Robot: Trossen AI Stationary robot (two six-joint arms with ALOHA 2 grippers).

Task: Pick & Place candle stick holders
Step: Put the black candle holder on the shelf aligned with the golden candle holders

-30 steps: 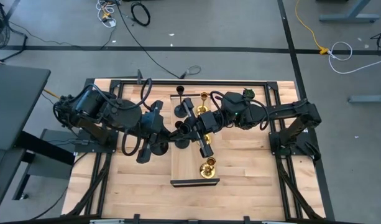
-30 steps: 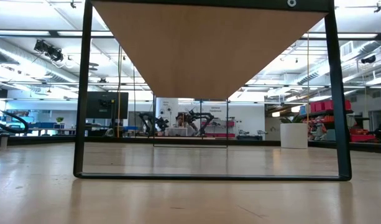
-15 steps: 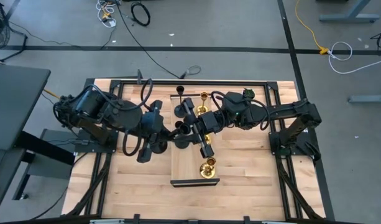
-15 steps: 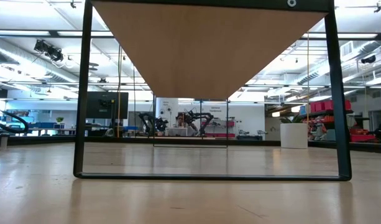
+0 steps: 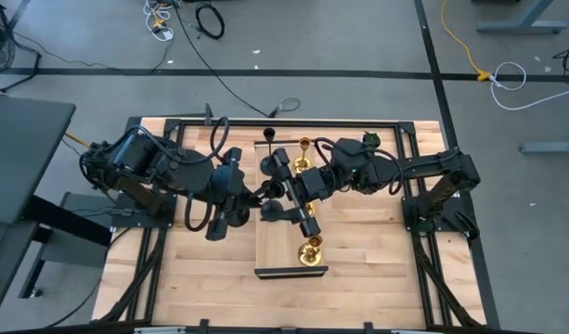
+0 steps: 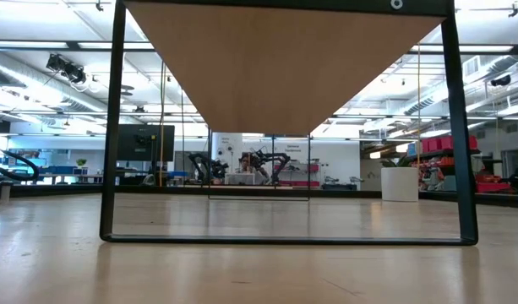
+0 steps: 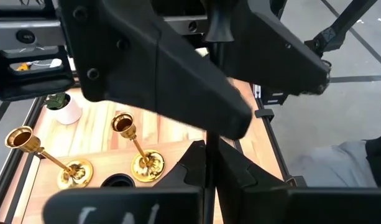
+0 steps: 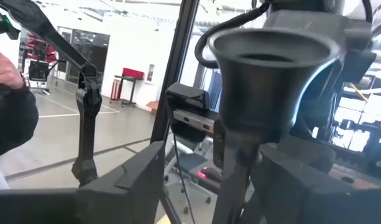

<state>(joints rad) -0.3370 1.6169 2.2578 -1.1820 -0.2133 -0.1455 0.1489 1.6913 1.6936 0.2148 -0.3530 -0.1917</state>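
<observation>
A matte black candle stick holder [image 8: 270, 59] stands roughly upright between my two grippers, over the left edge of the wooden board [image 5: 282, 243] at mid-table; its round base [image 5: 270, 211] shows from above. My left gripper [image 5: 256, 199] reaches in from the table's left and is shut on the holder. My right gripper [image 5: 287, 190] comes from the right and is open, one finger on each side of the stem [image 8: 232, 177], touching nothing that I can see. Gold holders [image 7: 135, 152] [image 5: 310, 250] stand on the board. My left gripper pinches the black holder's thin stem [image 7: 207, 155] between its two fingertips, below the cup. The fingers come slanting down from the table's left and lie across the stem. The holder stays roughly upright, cup up; whether its base rests on the board I cannot tell.
Another black holder [image 5: 268, 160] and a gold one [image 5: 303, 160] stand at the board's far end. A small white pot with a green plant [image 7: 64, 107] sits at the far right. A person's hand [image 8: 5, 68] shows beyond the table.
My right gripper has opened and let go of the black holder's stem, staying in place around it. My left gripper has kept its hold on the stem.
</observation>
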